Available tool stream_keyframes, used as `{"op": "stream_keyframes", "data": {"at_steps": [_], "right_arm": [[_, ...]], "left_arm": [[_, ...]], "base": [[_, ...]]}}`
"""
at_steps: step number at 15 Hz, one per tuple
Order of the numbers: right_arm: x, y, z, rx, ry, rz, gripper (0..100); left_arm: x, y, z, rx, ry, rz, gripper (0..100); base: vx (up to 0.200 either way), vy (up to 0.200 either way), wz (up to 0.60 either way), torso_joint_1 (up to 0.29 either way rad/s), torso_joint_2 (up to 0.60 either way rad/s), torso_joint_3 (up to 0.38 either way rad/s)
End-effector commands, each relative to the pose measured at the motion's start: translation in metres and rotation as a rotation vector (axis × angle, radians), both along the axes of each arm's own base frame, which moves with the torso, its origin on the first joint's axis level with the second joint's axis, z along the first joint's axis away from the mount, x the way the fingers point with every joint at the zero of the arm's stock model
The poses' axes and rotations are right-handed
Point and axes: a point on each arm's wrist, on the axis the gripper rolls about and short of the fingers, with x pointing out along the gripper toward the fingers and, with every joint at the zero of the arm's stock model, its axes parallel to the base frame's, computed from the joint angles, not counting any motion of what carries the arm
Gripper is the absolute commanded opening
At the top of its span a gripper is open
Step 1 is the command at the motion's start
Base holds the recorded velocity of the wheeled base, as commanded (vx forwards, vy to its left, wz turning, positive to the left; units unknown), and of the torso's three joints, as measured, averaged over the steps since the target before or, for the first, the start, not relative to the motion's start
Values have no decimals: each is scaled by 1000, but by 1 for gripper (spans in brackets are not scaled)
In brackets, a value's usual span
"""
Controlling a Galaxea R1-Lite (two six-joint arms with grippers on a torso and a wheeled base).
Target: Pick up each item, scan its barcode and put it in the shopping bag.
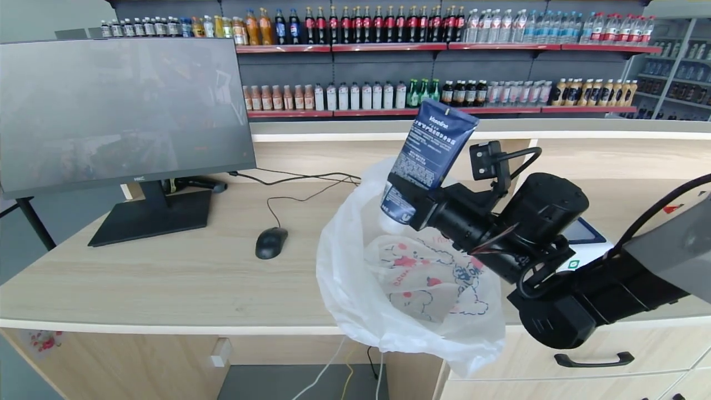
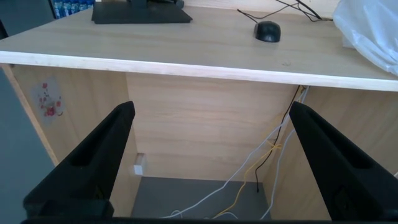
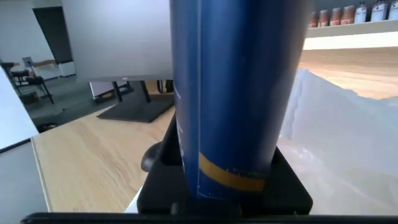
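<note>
Above the open mouth of the shopping bag (image 1: 355, 278): one blue tube (image 1: 430, 155), white print on its side, crimped end uppermost, cap end lowest. It stands nearly upright, its top leaning a little toward the robot's right.

Right claw (image 1: 408, 208): closed on the blue tube's lower part, just above the cap end. Most of the tube's length rises free above the grip. In the right wrist view the tube (image 3: 239, 93) runs straight up from the claw (image 3: 224, 186), a yellow band showing just above the grip.

Shopping bag: thin white plastic with a red and blue cartoon print, set at the near edge of the surface (image 1: 166, 278), mouth gaping upward, its lower part hanging over the front edge. The tube's cap end sits at about the level of the bag's rim, inside its outline.

Left claw (image 2: 211, 109): fingers (image 2: 99, 162) spread wide, nothing between them, held low in front of the surface, facing the open recess beneath it where cables (image 2: 261, 168) hang.

Other items on the surface: monitor (image 1: 122, 111) on a flat black stand at the robot's left; black mouse (image 1: 271, 243) between stand and bag, well apart from both, its cable trailing back.

Behind the surface: shelves (image 1: 444, 47) stocked with rows of bottles.
</note>
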Motion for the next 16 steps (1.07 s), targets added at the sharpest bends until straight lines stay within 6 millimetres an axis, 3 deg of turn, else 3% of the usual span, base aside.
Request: {"op": "stream_keyframes", "data": {"at_steps": [1,7,9,11,16], "right_arm": [[-24,-3,14,67,44,100,0],[-42,-12,10,197,206,255,0],[-43,-24,-2,227,316,278,0],[-56,-29,-3,280,477,420,0],[-26,-58,1,360,678,595,0]], "left_arm": [[0,0,0,0,0,0,100],[0,0,0,0,0,0,100],[0,0,0,0,0,0,100],[0,0,0,0,0,0,100],[0,0,0,0,0,0,100]], "base": [[0,0,0,0,0,0],[0,0,0,0,0,0],[0,0,0,0,0,0],[0,0,0,0,0,0],[0,0,0,0,0,0]]}}
